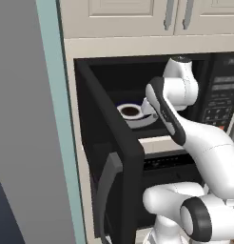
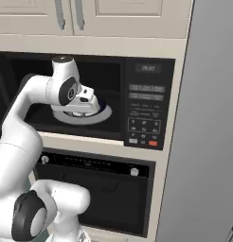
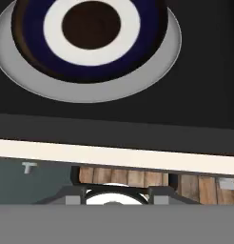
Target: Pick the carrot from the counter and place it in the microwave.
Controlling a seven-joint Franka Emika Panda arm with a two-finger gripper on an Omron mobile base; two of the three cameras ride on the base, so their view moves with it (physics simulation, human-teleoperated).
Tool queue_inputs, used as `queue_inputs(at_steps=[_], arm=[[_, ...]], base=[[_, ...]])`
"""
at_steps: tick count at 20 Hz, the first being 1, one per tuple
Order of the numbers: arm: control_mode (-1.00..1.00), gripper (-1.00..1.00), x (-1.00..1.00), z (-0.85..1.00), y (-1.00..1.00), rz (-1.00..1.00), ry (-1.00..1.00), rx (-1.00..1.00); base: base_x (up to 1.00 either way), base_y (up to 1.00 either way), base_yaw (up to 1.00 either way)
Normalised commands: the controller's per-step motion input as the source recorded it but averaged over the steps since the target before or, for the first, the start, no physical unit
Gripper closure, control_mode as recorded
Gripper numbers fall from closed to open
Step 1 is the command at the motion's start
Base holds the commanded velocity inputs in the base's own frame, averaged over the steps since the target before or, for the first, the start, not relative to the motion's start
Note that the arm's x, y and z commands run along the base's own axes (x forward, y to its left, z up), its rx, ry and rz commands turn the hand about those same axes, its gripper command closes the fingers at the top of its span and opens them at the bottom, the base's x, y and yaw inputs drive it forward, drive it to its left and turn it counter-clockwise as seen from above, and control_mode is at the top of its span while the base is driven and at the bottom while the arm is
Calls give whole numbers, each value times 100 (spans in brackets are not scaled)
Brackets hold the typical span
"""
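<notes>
My gripper [image 2: 82, 112] is inside the cavity of the large black box-shaped microwave [image 2: 147, 104], pointing down over its floor. Whether my jaws stand wide or narrow I cannot tell; the hand's body hides them in the base views. I also cannot tell where the small orange carrot lies, in my grasp or elsewhere.

In the hand view, toward 12 o'clock, a round plate with a navy ring, white ring and dark centre [image 3: 31, 47] rests on the pale grey round turntable [image 3: 90, 93]. I judge this to be the placing step: the hand sits near the plate rather than squarely above it. If I do carry the carrot, the next move calls for a short reach toward 12 o'clock, a small descent and an opening of the jaws.

The black microwave door [image 1: 123, 157] with its curved grey handle [image 1: 103, 190] stands swung open at 9 o'clock in the left base view, narrowing my way out. A dark built-in oven [image 2: 99, 189] sits below and cream cabinets [image 2: 128, 14] above.
</notes>
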Motion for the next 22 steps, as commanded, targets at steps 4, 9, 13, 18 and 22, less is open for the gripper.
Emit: queue_inputs(at_steps=[4, 9, 13, 18, 22], arm=[[100, -100, -2, 0, 0, 0, 0, 0], [100, -100, 0, 0, 0, 0, 0, 0], [100, -100, 0, 0, 0, 0, 0, 0], [100, -100, 0, 0, 0, 0, 0, 0], [100, -100, 0, 0, 0, 0, 0, 0]], base=[[-46, -5, 0], [-97, -23, 0], [-71, -14, -5], [-23, -4, -40], [0, 6, -97]])
